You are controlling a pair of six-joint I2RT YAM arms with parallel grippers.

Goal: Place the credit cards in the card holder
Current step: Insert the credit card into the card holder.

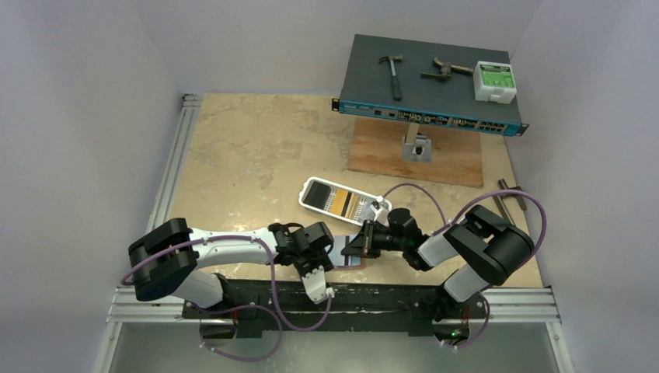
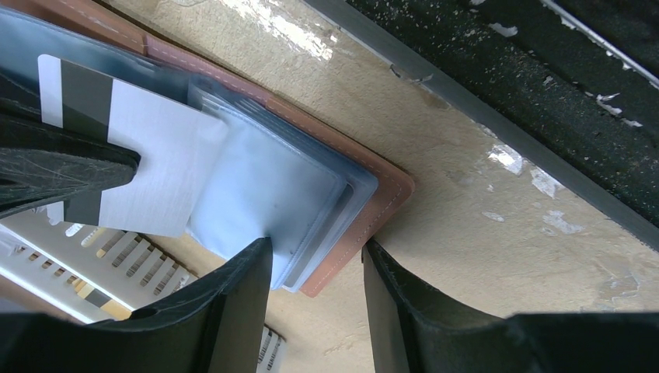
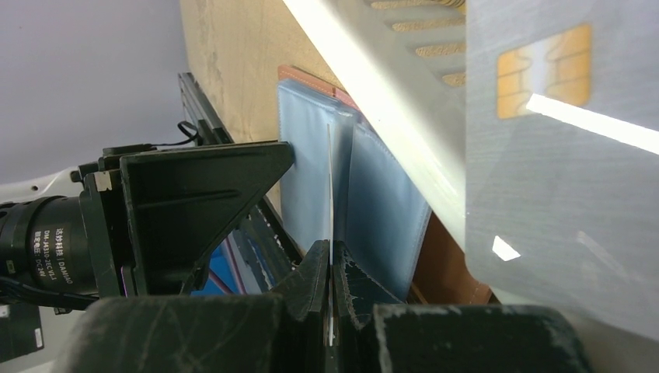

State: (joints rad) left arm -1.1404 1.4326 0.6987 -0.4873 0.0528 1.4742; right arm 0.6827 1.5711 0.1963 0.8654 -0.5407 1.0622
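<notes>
The reddish-brown card holder lies open near the table's front edge, its clear plastic sleeves fanned out. My left gripper is part open at its corner, one finger beside the sleeves and the other just past the leather edge. My right gripper is shut on a pale grey credit card with a black stripe. That card shows edge-on between two sleeves, its end at a sleeve's mouth. Another pale card with a gold chip fills the right of the right wrist view.
A white oblong tray holding more cards sits just behind the two grippers. Further back, a dark network switch carries two hammers and a small white box, on a wooden board. A black rail runs along the near table edge.
</notes>
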